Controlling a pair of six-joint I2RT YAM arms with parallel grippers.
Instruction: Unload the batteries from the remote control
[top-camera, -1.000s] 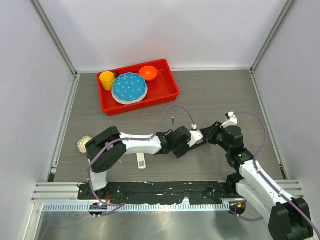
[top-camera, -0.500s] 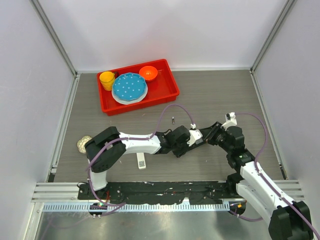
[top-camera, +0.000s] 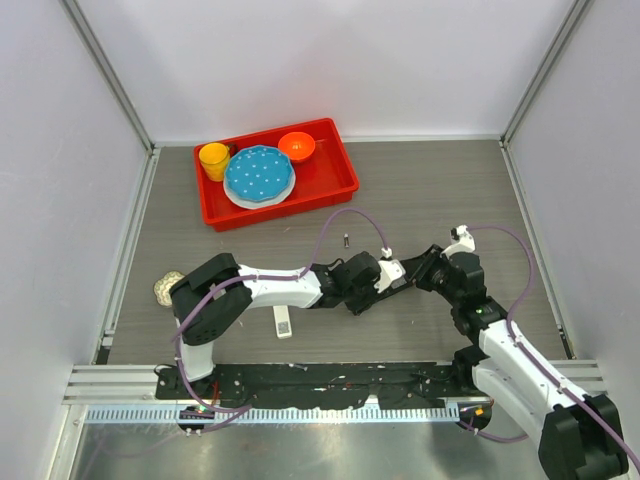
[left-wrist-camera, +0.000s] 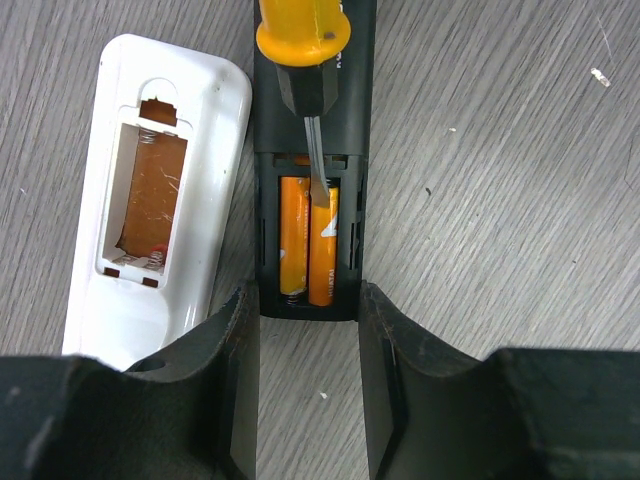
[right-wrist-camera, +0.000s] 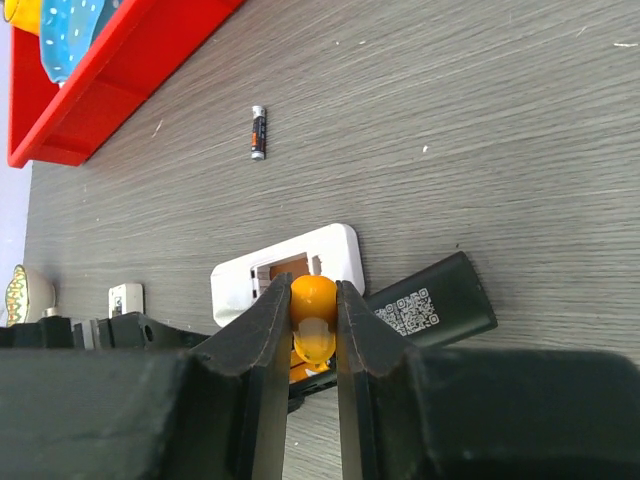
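Note:
In the left wrist view a black remote lies back-up with its compartment open and two orange batteries side by side inside. My left gripper is shut across the remote's near end, one finger on each side. An orange-handled screwdriver has its blade tip resting on the batteries. My right gripper is shut on that handle. One dark loose battery lies apart on the table. Both grippers, left and right, meet at centre right.
A white remote with an empty open compartment lies right beside the black one. A small white cover piece lies near the left arm. A red tray with dishes stands at the back, and a beige ball sits at the left.
My right gripper has edged slightly with the screwdriver. The left arm and the remotes have stayed in place.

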